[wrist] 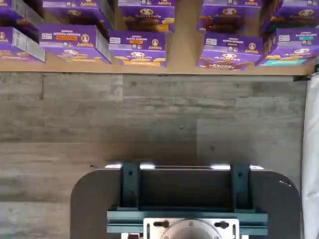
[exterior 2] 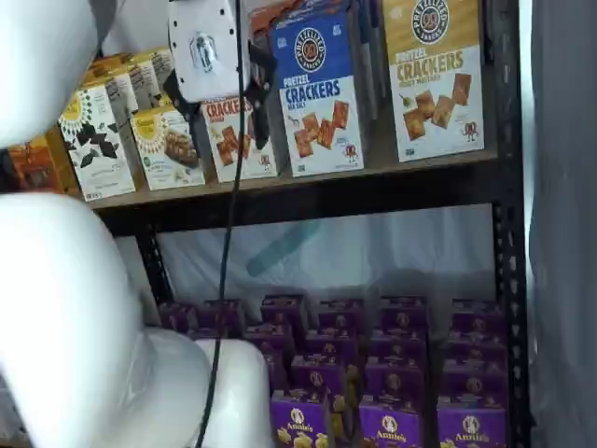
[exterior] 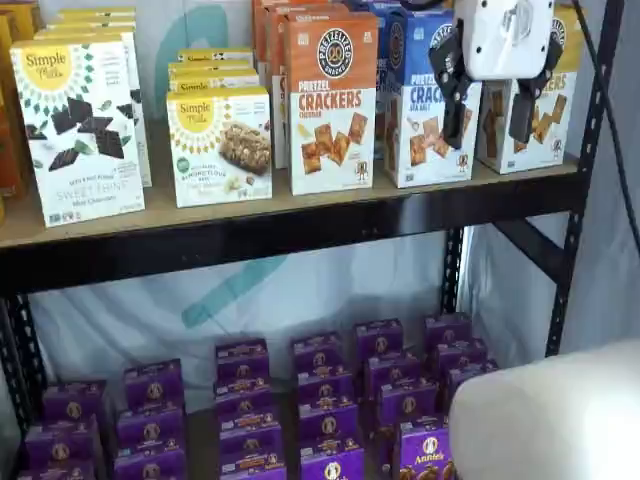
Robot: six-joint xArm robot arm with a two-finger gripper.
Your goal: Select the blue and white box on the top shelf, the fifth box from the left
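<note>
Shelf (exterior: 300, 225); hand (exterior: 490, 110) partly hides box (exterior: 420, 150).

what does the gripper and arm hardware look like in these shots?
Gripper: boxy white body with a round grey fitting on its face and two black fingers below. A thin black cable hangs beside it. The arm is made of smooth, rounded white links. No markings are legible.

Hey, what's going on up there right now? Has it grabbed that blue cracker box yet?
Gripper jaws open, empty, hanging in front of the top shelf. Blue and white box untouched, upright between orange box and yellow-topped box. Nothing blocking.
</note>
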